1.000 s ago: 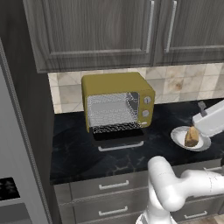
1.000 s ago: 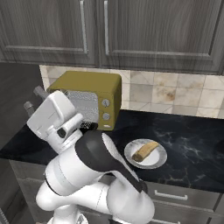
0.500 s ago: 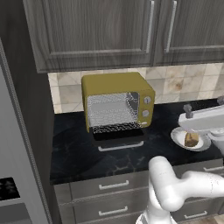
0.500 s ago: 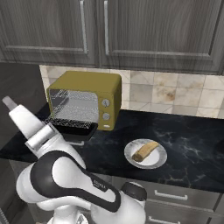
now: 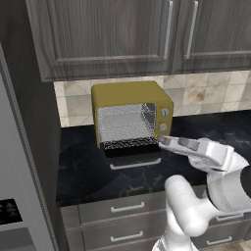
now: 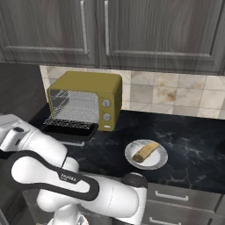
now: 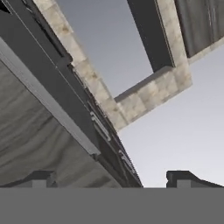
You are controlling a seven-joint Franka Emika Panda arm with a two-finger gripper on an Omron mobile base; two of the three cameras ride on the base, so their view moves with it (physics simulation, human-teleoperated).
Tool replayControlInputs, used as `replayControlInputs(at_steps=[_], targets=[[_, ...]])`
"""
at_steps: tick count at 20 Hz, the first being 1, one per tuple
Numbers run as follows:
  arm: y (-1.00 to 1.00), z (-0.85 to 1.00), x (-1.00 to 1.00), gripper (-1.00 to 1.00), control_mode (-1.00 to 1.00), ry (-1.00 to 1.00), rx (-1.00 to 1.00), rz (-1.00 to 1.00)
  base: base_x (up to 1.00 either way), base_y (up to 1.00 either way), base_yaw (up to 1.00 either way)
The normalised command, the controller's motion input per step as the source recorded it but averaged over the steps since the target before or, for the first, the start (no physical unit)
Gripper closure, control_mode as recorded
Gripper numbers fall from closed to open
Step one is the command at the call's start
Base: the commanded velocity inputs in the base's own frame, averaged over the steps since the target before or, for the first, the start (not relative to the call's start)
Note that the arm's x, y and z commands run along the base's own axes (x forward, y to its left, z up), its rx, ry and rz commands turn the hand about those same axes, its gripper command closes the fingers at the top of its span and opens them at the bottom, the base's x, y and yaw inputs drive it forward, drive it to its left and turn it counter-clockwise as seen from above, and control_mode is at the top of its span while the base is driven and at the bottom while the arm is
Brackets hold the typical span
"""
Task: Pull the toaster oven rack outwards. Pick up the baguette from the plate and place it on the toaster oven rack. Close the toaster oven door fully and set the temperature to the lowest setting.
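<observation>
Left base view: my gripper [image 5: 163, 140] reaches level toward the toaster oven [image 5: 131, 116], its tip just off the right end of the dropped toaster oven door [image 5: 131, 146].

Right base view: the baguette [image 6: 146, 151] lies on the plate [image 6: 158, 161], well apart from the oven.

Hand view: my fingertips [image 7: 40, 178] stand spread wide, nothing between them, cabinet fronts ahead.

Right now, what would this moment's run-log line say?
gripper: open, empty | oven door: down, open | rack: inside oven | baguette: on plate
</observation>
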Motion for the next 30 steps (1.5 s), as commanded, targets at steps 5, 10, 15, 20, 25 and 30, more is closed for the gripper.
replayControlInputs(at_steps=[5, 10, 15, 20, 25, 30], targets=[[0.02, 0.11, 0.24, -1.00, -1.00, -0.18, -0.39, -0.09, 0.00, 0.00, 0.00], [-0.14, 0.33, 0.27, -1.00, -1.00, 0.03, -0.38, -0.15, 0.00, 0.00, 0.00], [-0.36, 0.40, 0.22, -1.00, -1.00, 0.01, -0.45, -0.22, 0.00, 0.00, 0.00], [-0.46, 0.39, 0.27, -1.00, -1.00, 0.04, -0.45, -0.25, 0.00, 0.00, 0.00], [-0.68, 0.05, 0.06, -1.00, -1.00, 0.16, -0.42, -0.35, 0.00, 0.00, 0.00], [-0.82, 0.00, 0.00, -1.00, -1.00, 0.11, -0.17, -0.67, 0.00, 0.00, 0.00]])
